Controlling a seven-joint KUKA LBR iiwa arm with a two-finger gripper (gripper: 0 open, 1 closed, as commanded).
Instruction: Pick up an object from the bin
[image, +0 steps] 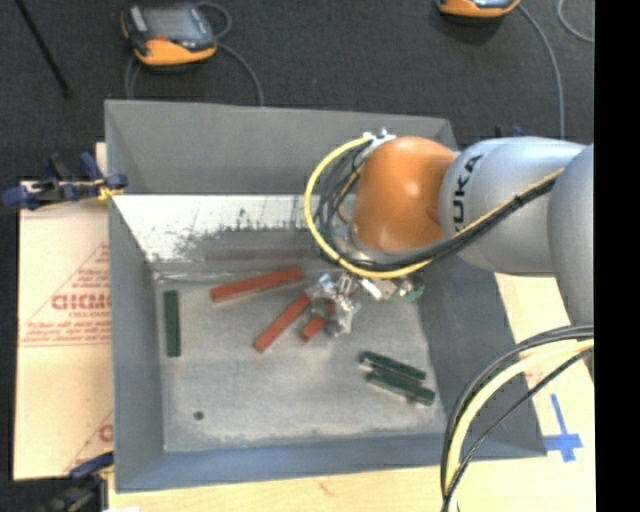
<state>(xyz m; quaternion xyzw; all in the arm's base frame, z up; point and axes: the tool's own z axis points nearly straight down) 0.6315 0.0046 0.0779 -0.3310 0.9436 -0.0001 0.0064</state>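
A dark floor lies beyond the far side of the grey metal bin (135, 330), which sits open with only a few loose things scattered over its bottom. The arm (520, 210) comes in across the right-hand edge, its orange cover (400, 195) ringed with yellow cable, hanging over the far right part of the bin. Below the cover the gripper (335, 300) is down near the bin's middle. From here I cannot tell whether it is released or clenched, or whether anything sits in it.

Just beside its tip, on the side towards the near edge, lies a short red piece (315, 327). A slanted red stick (282, 322) lies next to that piece. A longer red stick (257, 285) lies nearer the far edge. One green stick (172, 322) rests upright along the left edge, well apart. Two green sticks (398, 376) lie side by side towards the near right corner.
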